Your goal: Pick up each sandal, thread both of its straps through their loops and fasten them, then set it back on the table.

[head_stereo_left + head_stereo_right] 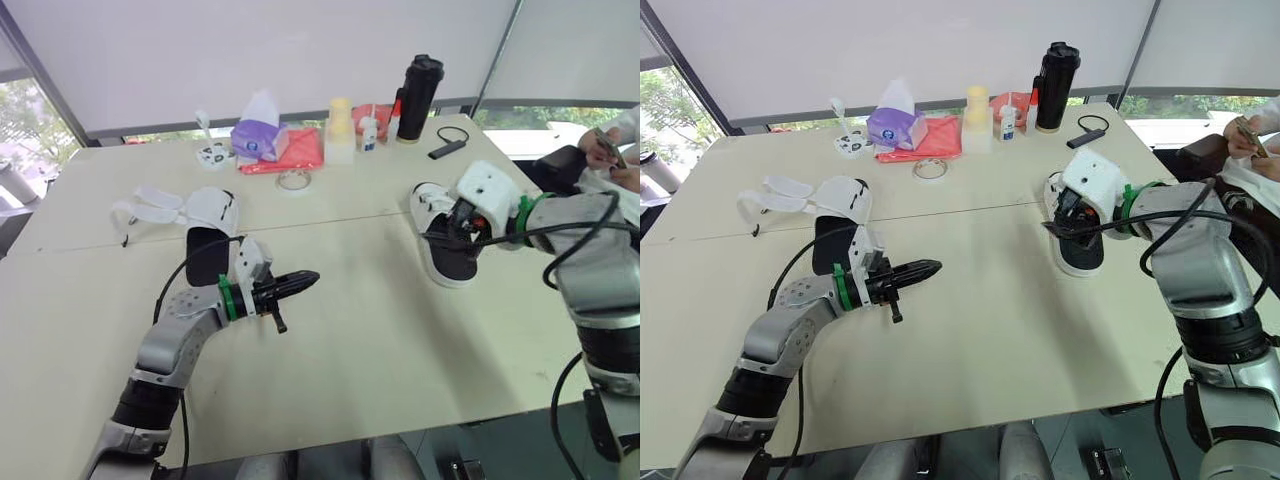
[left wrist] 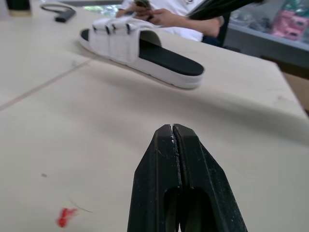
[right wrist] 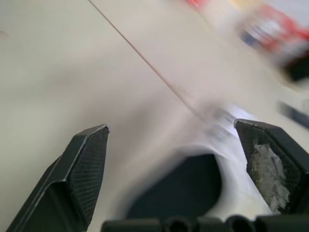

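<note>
Two sandals on desk (image 1: pixel 380 340): left sandal (image 1: pixel 207 255) beside closed, empty left tool (image 1: pixel 303 281); right tool (image 3: pixel 171 126) open over right sandal (image 1: pixel 452 265).

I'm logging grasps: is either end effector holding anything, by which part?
Nothing is held: the left end effector is shut, empty; the right end effector is open over the white black-soled sandal.

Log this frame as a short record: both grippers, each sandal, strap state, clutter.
left gripper: shut, empty, over the bare table
right gripper: open, at the right sandal; contact unclear
left sandal: on the table, straps spread open
right sandal: on the table, straps lying across its upper
far edge: bottle, tissues, red cloth, tape roll
</note>
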Available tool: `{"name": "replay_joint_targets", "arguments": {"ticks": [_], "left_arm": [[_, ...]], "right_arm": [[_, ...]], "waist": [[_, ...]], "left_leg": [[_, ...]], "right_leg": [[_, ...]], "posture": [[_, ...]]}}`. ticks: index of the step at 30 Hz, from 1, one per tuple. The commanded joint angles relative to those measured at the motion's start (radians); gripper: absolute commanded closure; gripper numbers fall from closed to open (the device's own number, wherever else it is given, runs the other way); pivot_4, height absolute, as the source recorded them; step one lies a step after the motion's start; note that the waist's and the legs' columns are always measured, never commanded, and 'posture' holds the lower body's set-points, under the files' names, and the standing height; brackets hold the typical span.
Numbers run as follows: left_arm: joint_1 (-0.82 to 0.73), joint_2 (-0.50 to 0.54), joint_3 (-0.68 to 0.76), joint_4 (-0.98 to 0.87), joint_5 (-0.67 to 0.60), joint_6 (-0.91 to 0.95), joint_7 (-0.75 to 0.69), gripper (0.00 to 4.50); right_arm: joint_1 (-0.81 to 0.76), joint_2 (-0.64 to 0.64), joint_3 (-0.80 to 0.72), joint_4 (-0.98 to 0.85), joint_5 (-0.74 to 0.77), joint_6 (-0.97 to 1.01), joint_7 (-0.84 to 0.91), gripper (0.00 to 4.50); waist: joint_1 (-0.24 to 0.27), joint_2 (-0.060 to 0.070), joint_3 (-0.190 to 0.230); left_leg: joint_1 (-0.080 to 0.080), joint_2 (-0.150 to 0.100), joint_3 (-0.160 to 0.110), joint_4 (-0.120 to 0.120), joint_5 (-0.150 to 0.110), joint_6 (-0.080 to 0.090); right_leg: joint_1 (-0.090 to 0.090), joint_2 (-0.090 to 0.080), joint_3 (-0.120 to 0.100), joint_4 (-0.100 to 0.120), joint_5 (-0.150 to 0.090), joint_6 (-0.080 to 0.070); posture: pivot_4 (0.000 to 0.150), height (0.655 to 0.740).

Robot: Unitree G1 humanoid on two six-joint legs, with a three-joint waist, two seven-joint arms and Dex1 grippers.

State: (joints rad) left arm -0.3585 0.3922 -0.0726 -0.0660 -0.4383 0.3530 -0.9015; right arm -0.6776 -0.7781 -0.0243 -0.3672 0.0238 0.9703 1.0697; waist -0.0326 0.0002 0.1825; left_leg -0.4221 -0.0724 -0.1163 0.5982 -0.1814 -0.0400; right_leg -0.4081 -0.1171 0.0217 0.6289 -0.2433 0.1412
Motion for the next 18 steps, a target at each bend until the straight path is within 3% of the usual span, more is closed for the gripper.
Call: {"name": "replay_joint_targets", "arguments": {"ticks": [1,4,7,15,17,18], "left_arm": [[-0.014,0.002,0.02,-0.014,0.026,-0.058,0.021,4.5],[-0.014,0.002,0.02,-0.004,0.061,-0.1,0.043,4.5],[-0.008,0.025,0.029,0.005,0.173,-0.212,0.118,4.5],[-0.017,0.08,0.064,0.051,0.387,-0.385,0.315,4.5],[-0.025,0.146,0.082,0.093,0.526,-0.471,0.419,4.5],[-0.03,0.175,0.088,0.114,0.59,-0.507,0.471,3.96]], "right_arm": [[-0.025,0.033,-0.095,-0.104,0.189,0.122,0.041,0.06],[-0.033,0.074,-0.144,-0.149,0.349,0.259,0.058,0.06],[-0.043,0.232,-0.212,-0.178,0.506,0.425,0.008,0.06],[-0.034,0.314,-0.224,-0.151,0.588,0.455,-0.167,0.06],[-0.012,0.32,-0.2,-0.156,0.598,0.427,-0.197,0.06],[-0.004,0.32,-0.189,-0.157,0.603,0.415,-0.209,0.0]], "waist": [[0.005,0.0,0.0],[0.02,0.0,0.0],[0.022,-0.001,0.0],[0.027,-0.001,0.0],[0.023,-0.001,0.0],[0.021,-0.001,0.0]], "left_leg": [[0.0,0.0,0.0,0.0,0.0,0.0],[0.0,0.0,0.0,0.0,0.0,0.0],[-0.001,0.0,0.0,0.001,0.0,0.0],[-0.002,-0.001,0.0,0.001,0.0,0.0],[-0.002,-0.001,0.0,0.0,0.0,0.0],[-0.002,-0.001,-0.001,0.0,0.0,0.0]], "right_leg": [[0.0,0.0,0.0,0.0,0.0,0.0],[0.0,-0.001,0.0,0.0,0.0,0.0],[0.0,-0.001,-0.001,0.0,0.0,-0.001],[-0.001,-0.001,-0.001,-0.001,0.0,-0.001],[-0.002,-0.001,-0.001,-0.001,0.0,0.0],[-0.002,-0.001,-0.001,0.0,0.0,0.0]], "posture": [[0.15,0.74],[0.15,0.74],[0.15,0.74],[0.15,0.74],[0.15,0.74],[0.15,0.74]]}}
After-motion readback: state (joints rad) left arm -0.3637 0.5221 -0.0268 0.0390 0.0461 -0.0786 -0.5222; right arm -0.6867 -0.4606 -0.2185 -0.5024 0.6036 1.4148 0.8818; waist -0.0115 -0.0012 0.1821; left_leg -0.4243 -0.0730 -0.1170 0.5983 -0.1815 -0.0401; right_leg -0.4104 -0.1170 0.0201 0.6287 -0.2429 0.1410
